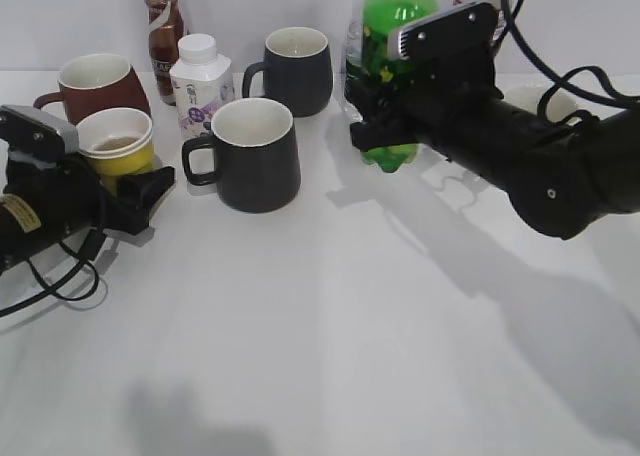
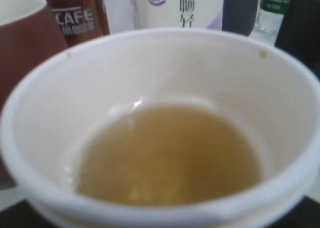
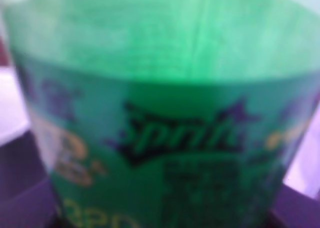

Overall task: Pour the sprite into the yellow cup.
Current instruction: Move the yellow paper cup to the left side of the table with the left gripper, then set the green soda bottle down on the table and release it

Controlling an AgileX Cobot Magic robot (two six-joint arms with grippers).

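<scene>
Right claw (image 1: 385, 106) pinching sprite (image 1: 392, 16) upright; left claw (image 1: 125, 181) opening around yellow cup (image 1: 116, 141).

sprite bottle (image 1: 393, 16) is see-through bright green, label (image 3: 175, 153) darker green with yellowish marks. yellow cup (image 1: 117, 146) has a white rim and inside, amber-brown liquid (image 2: 167, 155) in it. At its 12 o'clock a dark red mug (image 1: 95, 86), white inside. Two dark charcoal mugs (image 1: 252, 156), white table (image 1: 330, 336).
</scene>
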